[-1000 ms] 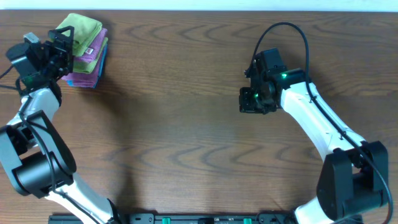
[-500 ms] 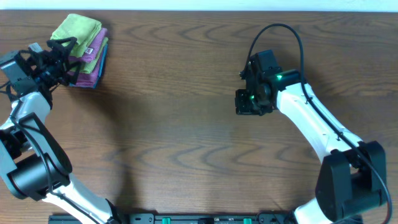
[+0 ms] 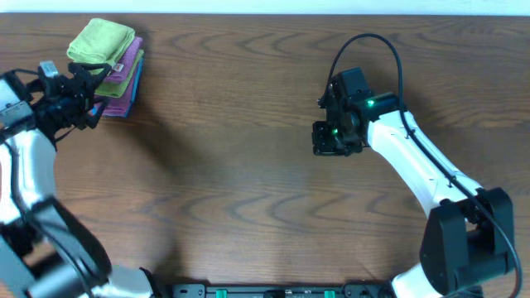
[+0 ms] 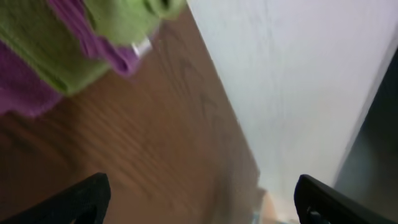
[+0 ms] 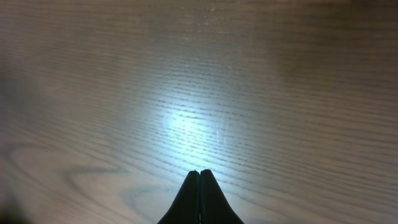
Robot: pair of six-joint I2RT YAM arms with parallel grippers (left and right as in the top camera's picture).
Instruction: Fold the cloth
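Observation:
A stack of folded cloths, green on top with purple and blue beneath, lies at the table's far left corner. It shows blurred at the top left of the left wrist view. My left gripper is open and empty, just left of and in front of the stack. My right gripper is shut and empty over bare wood right of the table's middle; in the right wrist view its closed fingertips hover above the wood.
The wooden table runs to a white wall along its far edge. A black cable loops above the right arm.
My left gripper has pulled back toward the front, away from the cloth stack. My right gripper has barely shifted left.

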